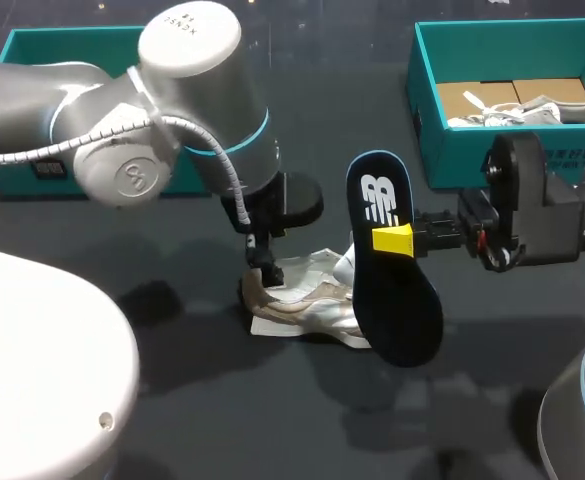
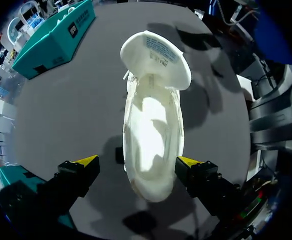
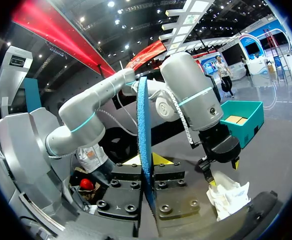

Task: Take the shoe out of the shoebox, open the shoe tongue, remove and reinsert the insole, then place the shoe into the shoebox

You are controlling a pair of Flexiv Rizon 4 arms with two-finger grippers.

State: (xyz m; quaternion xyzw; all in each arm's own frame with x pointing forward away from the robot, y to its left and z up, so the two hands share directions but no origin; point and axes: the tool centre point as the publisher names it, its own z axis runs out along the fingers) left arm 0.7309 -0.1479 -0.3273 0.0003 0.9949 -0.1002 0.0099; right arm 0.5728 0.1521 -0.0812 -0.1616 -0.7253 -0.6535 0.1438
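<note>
The pale shoe [image 1: 302, 300] lies on the dark counter [image 1: 272, 420] near the middle, its tongue [image 2: 155, 52] folded up and outward at the far end. The left tool [image 2: 136, 161] hangs over the heel end with its yellow tips spread to either side. Both tips stand clear of the shoe, so it grips nothing. In the head view its dark fingers show below the arm's own wrist. The shoe's inside glares too bright to make out.

The right tool [image 1: 397, 240] is clamped on the dark insole [image 1: 392, 270], holding it upright above the counter just right of the shoe. The insole covers the shoe's toe and the tool's far finger. In the right wrist view it shows only as a thin blue edge.

The teal shoebox [image 1: 442, 150] sits at the far right, cut off at the edge, and another [image 1: 12, 180] at the far left lies mostly behind the left arm.
</note>
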